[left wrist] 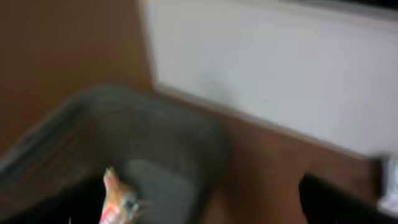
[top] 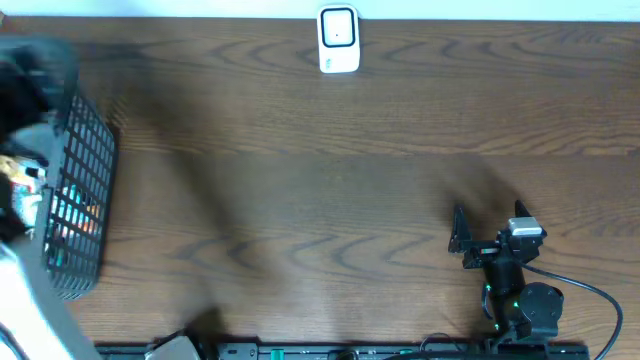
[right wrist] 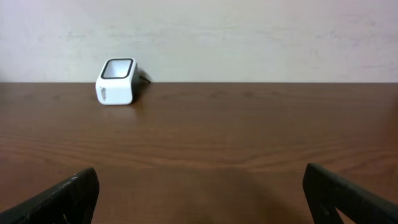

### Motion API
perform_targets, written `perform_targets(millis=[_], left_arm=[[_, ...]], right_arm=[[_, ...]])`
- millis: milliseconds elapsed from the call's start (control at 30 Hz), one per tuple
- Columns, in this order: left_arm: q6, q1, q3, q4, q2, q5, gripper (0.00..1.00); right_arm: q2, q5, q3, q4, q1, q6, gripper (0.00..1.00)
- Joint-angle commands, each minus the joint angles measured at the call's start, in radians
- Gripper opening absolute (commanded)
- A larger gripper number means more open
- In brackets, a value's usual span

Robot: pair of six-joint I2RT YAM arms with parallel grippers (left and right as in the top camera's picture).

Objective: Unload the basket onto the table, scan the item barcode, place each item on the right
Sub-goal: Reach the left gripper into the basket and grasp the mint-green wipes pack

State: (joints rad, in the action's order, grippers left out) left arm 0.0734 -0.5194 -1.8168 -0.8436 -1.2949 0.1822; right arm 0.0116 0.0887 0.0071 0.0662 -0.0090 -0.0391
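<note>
Overhead view of the scanning bench: at the near edge of the wooden table [top: 300, 200], the right gripper [right wrist: 200, 177] sits low over bare wood, its jaws spread wide and holding nothing, facing the far side. Off to the left, the left gripper [left wrist: 193, 208] hangs above a grey plastic basket [top: 90, 150]. Its own camera is smeared and shows a dark finger [left wrist: 336, 202] at either edge, yet nothing appears between the jaws, which look fully parted and empty. Inside the basket lies the item to be scanned, an orange-and-red packet [left wrist: 115, 202], one end poking upward beside a grey shape too blurred to name. It looks like a light, soft, crinkly pack, likely slick to the touch and easily crushed, so a gentle pinch across the raised end or the flat body seems the safest hold. Where its barcode sits cannot be told. At the far edge, well apart from the basket and both arms, stands the white barcode scanner [top: 338, 40], its pale, dark-rimmed window tilted up, with a pale wall [right wrist: 249, 31] behind it
</note>
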Motion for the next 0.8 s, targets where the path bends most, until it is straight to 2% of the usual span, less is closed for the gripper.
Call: perform_targets(millis=[0,100,300,400,500,533,667,767], left_arm=[[0.020,-0.159,-0.169,-0.156,-0.162,-0.018,0.97],[0.019,-0.232,-0.161,-0.281,-0.230,-0.018,0.98],[0.006,-0.270,-0.158,-0.314,-0.344,-0.019,0.98],[-0.085,-0.270,-0.156,-0.323,-0.394,-0.019,0.98],[-0.290,-0.269,-0.156,-0.354,-0.468,-0.014,0.98],[-0.320,-0.269,-0.156,-0.364,-0.486,-0.006,0.98],[-0.315,-0.270,-0.150,-0.418,-0.572,-0.005,0.98],[-0.354,-0.269,-0.150,-0.444,-0.634,-0.068,0.98]], right_arm=[[-0.005,-0.004,-0.001,0.005,-0.003,0.014,0.99],[-0.005,-0.004,-0.001,0.005,-0.003,0.014,0.99],[-0.005,-0.004,-0.001,0.005,-0.003,0.014,0.99],[-0.005,-0.004,-0.001,0.005,-0.003,0.014,0.99],[-0.005,-0.004,-0.001,0.005,-0.003,0.014,0.99],[-0.005,-0.004,-0.001,0.005,-0.003,0.014,0.99],[-0.005,-0.004,-0.001,0.005,-0.003,0.014,0.99],[-0.005,-0.004,-0.001,0.005,-0.003,0.014,0.99]])
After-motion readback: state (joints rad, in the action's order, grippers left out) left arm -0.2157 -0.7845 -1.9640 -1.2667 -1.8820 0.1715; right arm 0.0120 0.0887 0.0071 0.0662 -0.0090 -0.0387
